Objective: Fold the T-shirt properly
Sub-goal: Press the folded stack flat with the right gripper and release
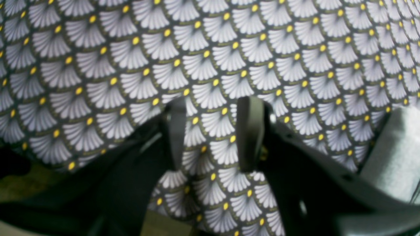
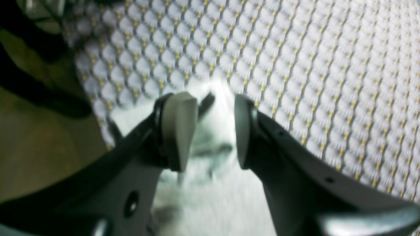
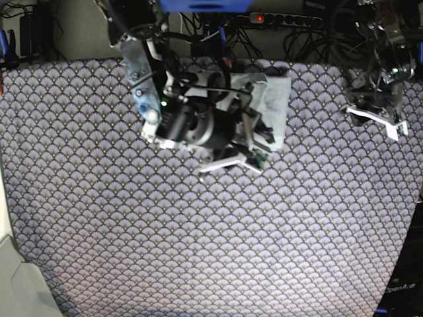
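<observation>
While over the T-shirt, right end effector spread, empty | left end effector parted, empty

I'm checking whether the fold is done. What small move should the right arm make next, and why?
Probably lift the right gripper straight up and back. Its jaws stand open over the T-shirt, which lies as a small folded bundle at the far edge of the tablecloth. The left gripper is open over bare cloth.
</observation>
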